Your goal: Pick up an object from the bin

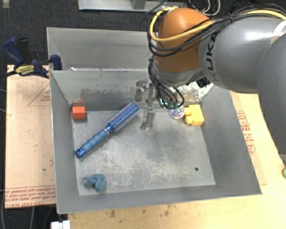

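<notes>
Blue hairbrush (109,128) lying flat and slantwise on the floor of the grey metal bin (171,161), bristle head up and to the right, handle down and to the left. The gripper (146,124) hangs just beside the bristle head, on its right, its tip low over the bare floor; whether it touches the brush cannot be told, nor whether the claw is apart or together. Nothing is seen held in it. Beyond the gripper, farther right of the brush head, a small round white-and-purple thing (176,111), and just past that a yellow block (194,114). Left of the brush head, near the bin's back wall, an orange-red block (79,112). Below the handle end, well apart from it, a small blue-grey lump (95,182). The arm's orange cover (181,23) stands above the gripper.
</notes>
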Action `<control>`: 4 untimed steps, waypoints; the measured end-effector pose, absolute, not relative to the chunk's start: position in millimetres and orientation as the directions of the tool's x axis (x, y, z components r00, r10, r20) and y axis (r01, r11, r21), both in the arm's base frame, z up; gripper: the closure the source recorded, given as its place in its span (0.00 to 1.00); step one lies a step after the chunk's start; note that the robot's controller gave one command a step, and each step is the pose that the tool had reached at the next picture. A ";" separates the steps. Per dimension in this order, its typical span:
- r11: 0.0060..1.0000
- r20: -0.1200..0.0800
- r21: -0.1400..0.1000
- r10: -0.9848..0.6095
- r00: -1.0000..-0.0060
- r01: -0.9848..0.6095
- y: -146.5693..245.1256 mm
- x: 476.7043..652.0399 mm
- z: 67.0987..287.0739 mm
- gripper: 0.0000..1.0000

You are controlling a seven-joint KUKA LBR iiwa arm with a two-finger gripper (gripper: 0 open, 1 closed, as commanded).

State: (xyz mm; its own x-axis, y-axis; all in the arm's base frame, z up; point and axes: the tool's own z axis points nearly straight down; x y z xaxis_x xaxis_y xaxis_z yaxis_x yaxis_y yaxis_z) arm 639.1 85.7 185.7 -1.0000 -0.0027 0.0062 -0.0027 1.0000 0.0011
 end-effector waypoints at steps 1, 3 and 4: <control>0.979 0.003 0.003 -0.203 -0.979 -0.203 181.7 645.1 84.6 0.00; 0.974 -0.010 0.001 -0.225 -0.974 -0.225 177.3 639.4 179.8 1.00; 0.977 -0.010 0.001 -0.214 -0.977 -0.214 172.3 615.4 290.4 1.00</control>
